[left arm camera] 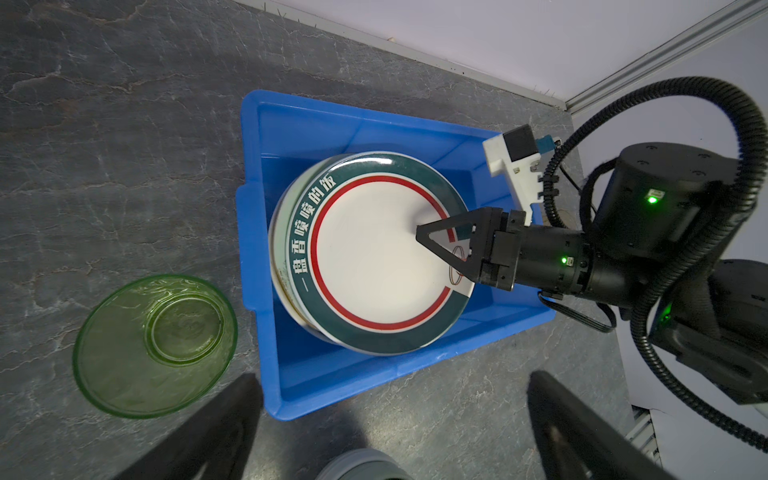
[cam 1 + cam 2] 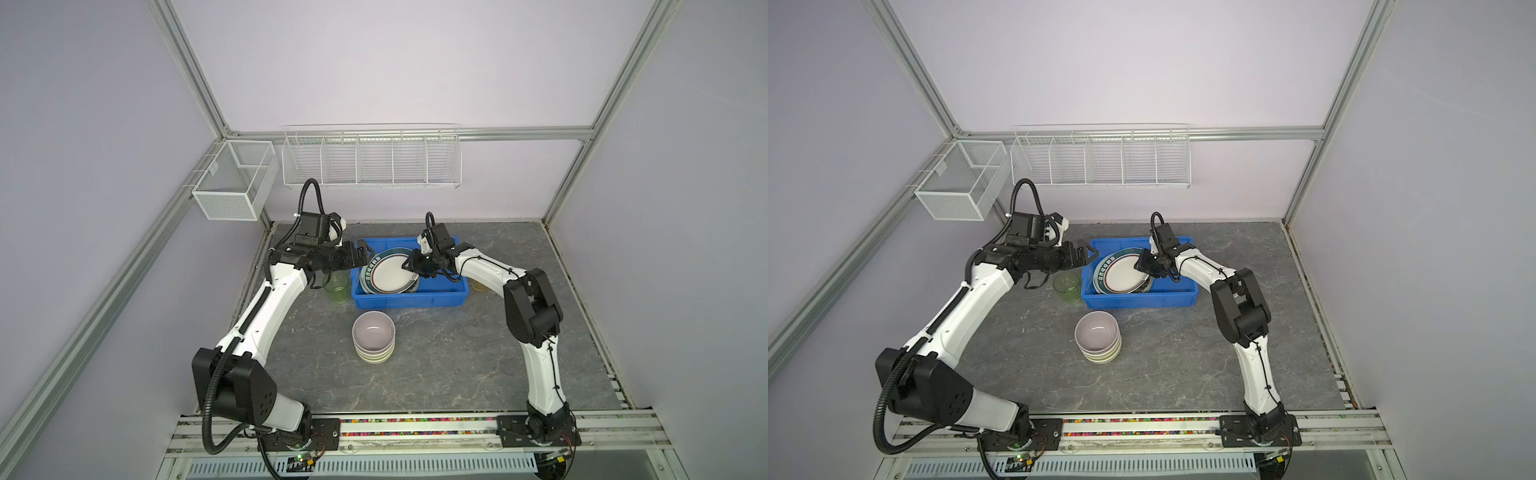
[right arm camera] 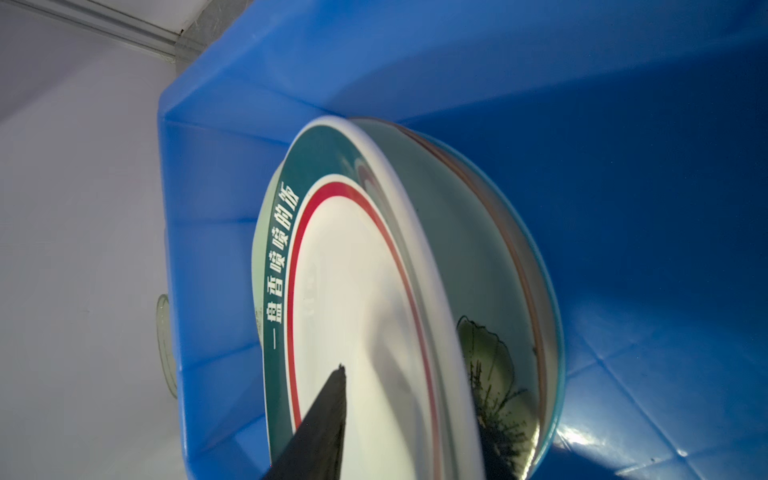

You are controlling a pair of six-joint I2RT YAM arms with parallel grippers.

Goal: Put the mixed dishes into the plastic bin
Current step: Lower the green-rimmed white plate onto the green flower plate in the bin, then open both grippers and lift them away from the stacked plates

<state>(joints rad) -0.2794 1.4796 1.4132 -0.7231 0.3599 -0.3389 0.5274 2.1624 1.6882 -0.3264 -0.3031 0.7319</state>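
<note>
Several plates (image 2: 388, 277) stack in the plastic bin (image 2: 411, 302). The top plate (image 1: 374, 266) tilts, likely because the partly parted right fingers (image 1: 426, 237) straddle its rim; grip unclear. Left fingers (image 1: 216, 432) beside the bin gape empty.

Left end effector (image 2: 365, 255) wide open, right end effector (image 2: 409, 266) partly open

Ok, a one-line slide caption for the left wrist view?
Right gripper over the white, teal-and-red-rimmed plate stacked in the bright blue plastic bin; translucent green cup outside on grey tabletop.
</note>
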